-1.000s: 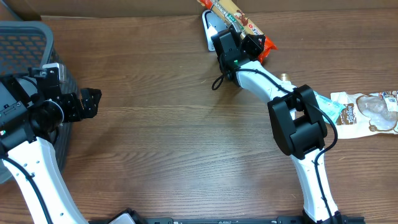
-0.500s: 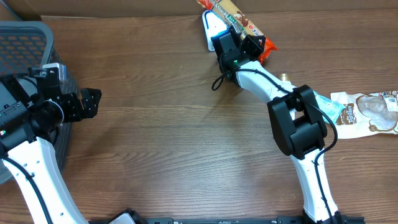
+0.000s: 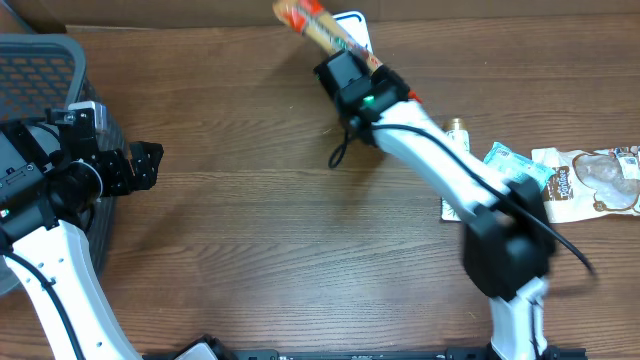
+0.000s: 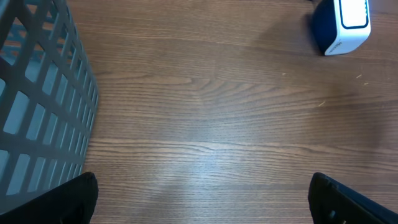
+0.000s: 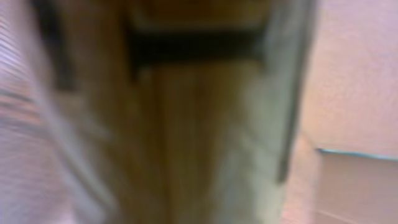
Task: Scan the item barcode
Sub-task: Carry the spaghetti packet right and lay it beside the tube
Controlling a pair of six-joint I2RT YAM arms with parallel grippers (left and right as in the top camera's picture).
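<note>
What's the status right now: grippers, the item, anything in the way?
Left gripper open, hovering beside basket. Right gripper shut on snack packet, packet up by scanner. Nothing visible blocking.

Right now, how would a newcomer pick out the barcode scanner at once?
Look at the wooden table's far edge, near its middle, where the right gripper holds a long orange wrapper. The scanner stands right by it: a small blue box with a white face, unlike the flat packets on the right.
</note>
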